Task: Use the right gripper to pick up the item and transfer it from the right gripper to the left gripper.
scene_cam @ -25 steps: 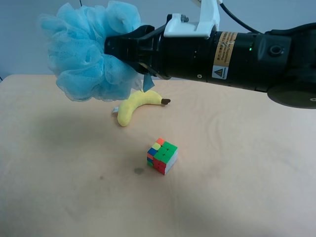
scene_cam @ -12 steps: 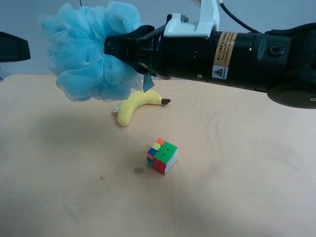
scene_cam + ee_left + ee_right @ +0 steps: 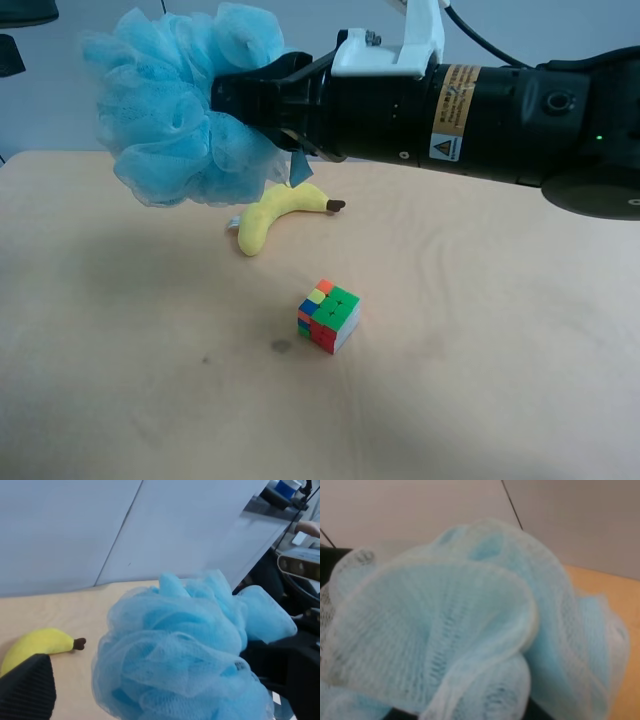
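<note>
- Bath pouf hangs above the desk, clamped in the right hand.
- Left hand, jaws wide, sits at the pouf's ten o'clock in the high view, near but apart.

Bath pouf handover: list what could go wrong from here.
1. The pouf is loose ruffled mesh. The open left jaws may pinch only an outer frill, which could slip once the right jaws let go.
2. The right jaws sit buried in the mesh, so the left finger could strike them on closing.
3. If dropped, it would likely land near the banana.
</note>
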Tool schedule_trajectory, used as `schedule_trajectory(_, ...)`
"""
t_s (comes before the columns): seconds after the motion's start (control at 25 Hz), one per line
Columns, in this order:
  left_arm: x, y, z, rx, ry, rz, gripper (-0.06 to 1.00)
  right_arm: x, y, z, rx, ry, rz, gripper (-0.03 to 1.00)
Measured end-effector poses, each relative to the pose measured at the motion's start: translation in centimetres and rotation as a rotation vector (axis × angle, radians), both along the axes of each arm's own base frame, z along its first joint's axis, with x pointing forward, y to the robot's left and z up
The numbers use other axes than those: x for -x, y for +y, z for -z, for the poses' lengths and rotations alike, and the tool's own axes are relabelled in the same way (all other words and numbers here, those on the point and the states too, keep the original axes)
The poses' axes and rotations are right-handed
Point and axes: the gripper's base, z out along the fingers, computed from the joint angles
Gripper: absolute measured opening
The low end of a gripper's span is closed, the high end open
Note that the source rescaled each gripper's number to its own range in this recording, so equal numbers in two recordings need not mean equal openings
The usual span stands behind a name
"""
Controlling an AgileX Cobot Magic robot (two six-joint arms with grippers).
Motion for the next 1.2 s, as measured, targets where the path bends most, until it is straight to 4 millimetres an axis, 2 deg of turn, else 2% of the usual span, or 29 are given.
schedule_trajectory(0.16, -1.0, 0.0, 0.4, -0.007, 0.033, 0.019, 0.88, 0.0, 0.0, 0.0, 0.0, 0.0, 0.0, 0.03)
schedule_trajectory(0.44, -2.4, -0.2, -0.8, -0.007, 0.034, 0.064, 0.88, 0.0, 0.0, 0.0, 0.0, 0.0, 0.0, 0.03)
schedule_trajectory(0.68, -3.3, -0.4, 0.0, 0.0, 0.089, 0.107, 0.88, 0.0, 0.0, 0.0, 0.0, 0.0, 0.0, 0.03)
schedule_trajectory(1.2, -3.3, -0.7, 0.4, -0.001, 0.122, 0.165, 0.88, 0.0, 0.0, 0.0, -0.002, 0.0, 0.0, 0.02)
